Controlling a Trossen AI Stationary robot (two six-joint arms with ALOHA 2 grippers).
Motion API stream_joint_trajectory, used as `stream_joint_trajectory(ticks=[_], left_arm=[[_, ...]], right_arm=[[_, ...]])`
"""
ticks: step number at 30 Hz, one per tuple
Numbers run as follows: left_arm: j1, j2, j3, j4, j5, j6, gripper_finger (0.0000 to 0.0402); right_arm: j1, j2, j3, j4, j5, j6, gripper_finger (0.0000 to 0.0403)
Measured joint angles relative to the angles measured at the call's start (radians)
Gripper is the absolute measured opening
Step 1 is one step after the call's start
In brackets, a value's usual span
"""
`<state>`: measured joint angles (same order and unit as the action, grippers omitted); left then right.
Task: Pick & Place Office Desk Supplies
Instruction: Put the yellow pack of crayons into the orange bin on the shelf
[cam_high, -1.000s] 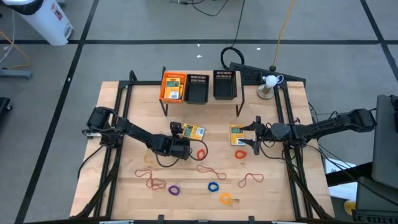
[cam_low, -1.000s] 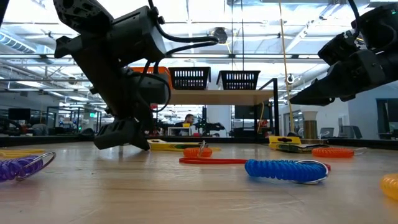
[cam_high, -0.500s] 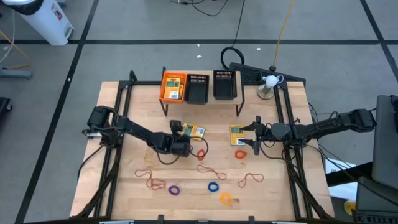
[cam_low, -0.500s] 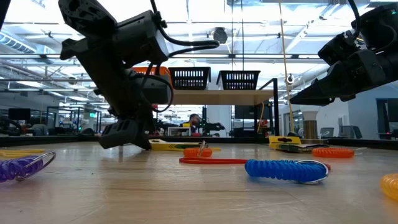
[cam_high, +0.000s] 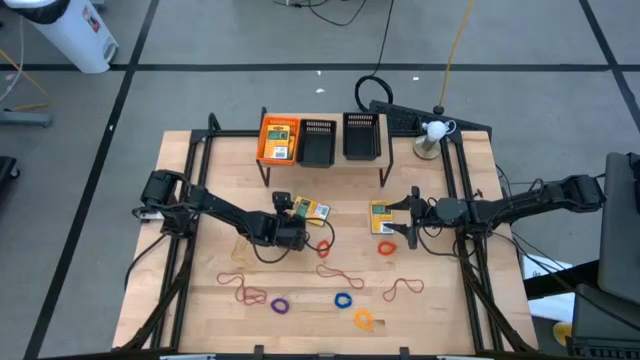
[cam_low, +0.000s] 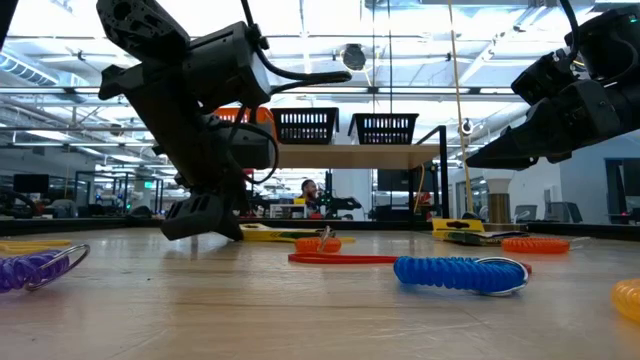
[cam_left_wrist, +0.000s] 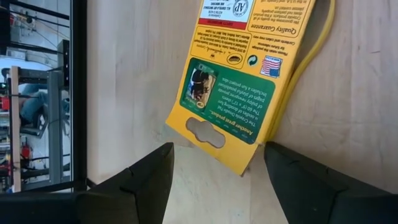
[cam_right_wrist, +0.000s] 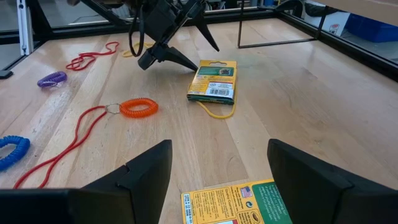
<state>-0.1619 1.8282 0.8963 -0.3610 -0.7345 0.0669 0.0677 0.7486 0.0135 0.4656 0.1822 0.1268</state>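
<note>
Left gripper (cam_high: 297, 230) low over mid-table, jaws spread wide, nothing held. A yellow packet (cam_left_wrist: 239, 87) with a green label lies flat just ahead of the fingertips, its hang-hole end pointing into the gap between them, not yet inside it. A yellow rubber band (cam_left_wrist: 314, 59) curls along one packet edge, touching it. Right gripper (cam_high: 411, 228) hovers on the right side, jaws also wide and empty; a second packet (cam_right_wrist: 239, 202) sits right at the mouth of its jaws, partly under the gap. An orange coil ring (cam_right_wrist: 138, 107) with a red loop (cam_right_wrist: 68, 149) attached lies off to one side of the right jaws, well clear. Another packet (cam_high: 280, 140) rests in the orange tray (cam_high: 266, 148) on the raised shelf. Risks, as judgement: the packet is thin and flat against the wood, so closing fingers may skate over it or push it forward instead of pinching. The yellow band could get caught along with the packet. Coming down further risks the tips jamming on the tabletop (cam_high: 200, 290).
</note>
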Motion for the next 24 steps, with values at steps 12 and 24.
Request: stream_joint_trajectory(ticks=[12, 24], left_arm=[[0.0, 0.0, 0.0, -0.043, 0.0, -0.015, 0.0255], [0.0, 0.001, -0.001, -0.057, -0.018, -0.024, 0.0255]], right_arm=[[0.0, 0.0, 0.0, 0.0, 0.0, 0.0, 0.0254], [0.0, 0.0, 0.0, 0.0, 0.0, 0.0, 0.0254]])
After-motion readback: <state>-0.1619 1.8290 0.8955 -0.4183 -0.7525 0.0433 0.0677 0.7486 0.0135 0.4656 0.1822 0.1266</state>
